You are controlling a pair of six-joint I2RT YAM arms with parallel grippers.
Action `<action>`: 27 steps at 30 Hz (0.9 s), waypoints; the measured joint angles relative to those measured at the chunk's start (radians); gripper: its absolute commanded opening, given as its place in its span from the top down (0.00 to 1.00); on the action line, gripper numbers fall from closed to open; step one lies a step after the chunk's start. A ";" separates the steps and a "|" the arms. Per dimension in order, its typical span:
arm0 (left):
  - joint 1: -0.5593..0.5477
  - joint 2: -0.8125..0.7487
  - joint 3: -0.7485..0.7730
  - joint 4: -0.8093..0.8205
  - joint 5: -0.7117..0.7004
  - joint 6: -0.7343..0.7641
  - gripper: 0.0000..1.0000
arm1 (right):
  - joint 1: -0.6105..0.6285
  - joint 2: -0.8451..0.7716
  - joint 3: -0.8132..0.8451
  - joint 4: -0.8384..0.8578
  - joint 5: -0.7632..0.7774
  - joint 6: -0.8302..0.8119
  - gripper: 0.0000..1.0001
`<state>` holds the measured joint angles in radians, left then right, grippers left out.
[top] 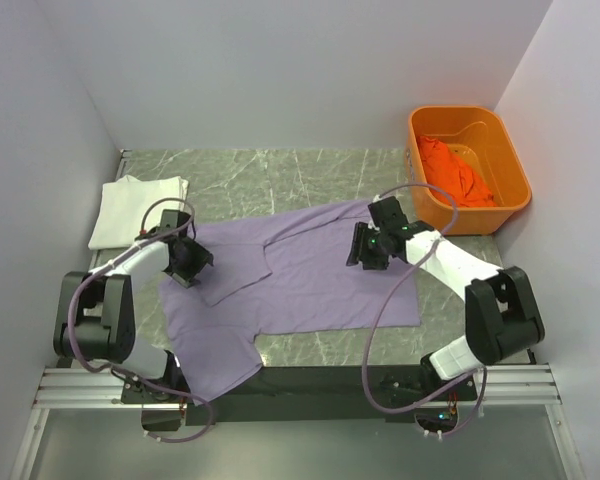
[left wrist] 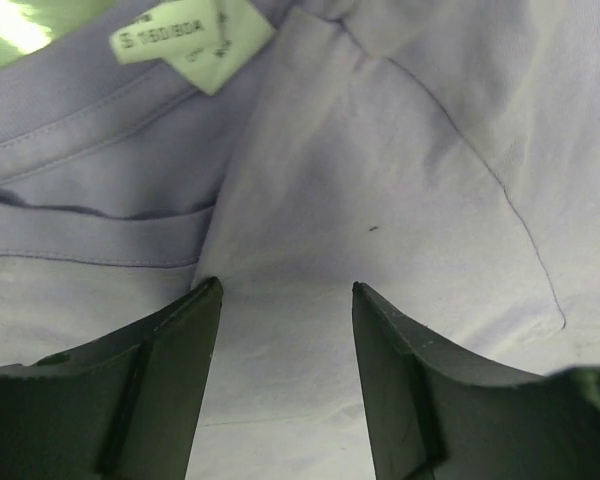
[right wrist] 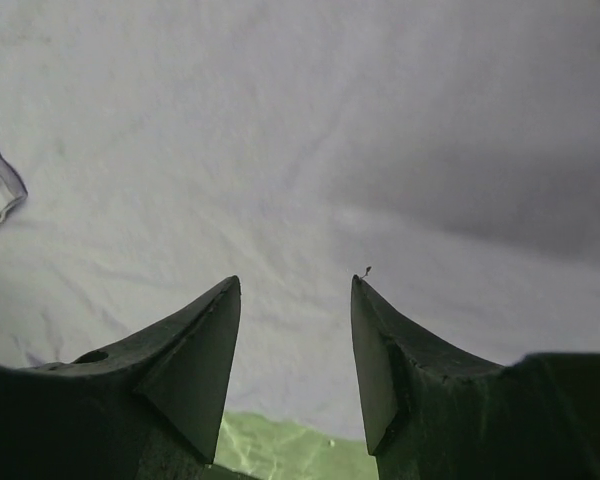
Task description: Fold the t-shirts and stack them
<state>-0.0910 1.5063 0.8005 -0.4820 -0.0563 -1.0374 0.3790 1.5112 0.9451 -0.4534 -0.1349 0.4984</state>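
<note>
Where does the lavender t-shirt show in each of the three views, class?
Top external: lavender t-shirt spread across the middle of the tabletop.
Left wrist: fills the frame; collar label upper left.
Right wrist: fills most of the frame.
Shared landmark: the green marbled tabletop, visible in all three.

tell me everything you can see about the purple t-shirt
The lavender t-shirt is soft, plain cloth, lying flat but wrinkled across the middle of the marble table. A flap on its left side lies folded onto the body, and one short sleeve points toward the near edge. A white size label shows inside the collar. The left gripper and right gripper hang over it, jaws open; contact is unclear.
</note>
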 measured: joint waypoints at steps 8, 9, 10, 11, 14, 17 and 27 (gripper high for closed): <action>0.182 -0.149 -0.132 -0.004 0.031 0.033 0.38 | -0.069 -0.137 -0.038 0.001 0.042 0.056 0.43; 0.200 -0.158 -0.137 -0.010 0.032 0.042 0.37 | -0.077 -0.142 -0.034 0.008 0.052 0.064 0.43; 0.217 -0.167 -0.142 -0.017 0.031 0.054 0.36 | -0.082 -0.142 -0.030 0.020 0.067 0.072 0.43; 0.228 -0.175 -0.144 -0.025 0.029 0.064 0.35 | -0.085 -0.137 -0.024 0.029 0.074 0.079 0.44; 0.241 -0.203 -0.145 -0.061 0.015 0.095 0.32 | -0.091 -0.090 0.028 0.053 0.114 0.093 0.51; 0.242 -0.255 -0.145 -0.094 -0.002 0.119 0.28 | -0.093 -0.008 0.112 0.087 0.146 0.113 0.53; 0.243 -0.445 -0.098 -0.085 -0.046 0.232 0.07 | -0.122 0.310 0.328 0.157 0.249 0.220 0.53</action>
<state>0.1516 1.0615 0.7025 -0.5671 -0.1020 -0.8059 0.2569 1.8214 1.2732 -0.2962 0.1139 0.7189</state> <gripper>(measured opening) 0.909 0.469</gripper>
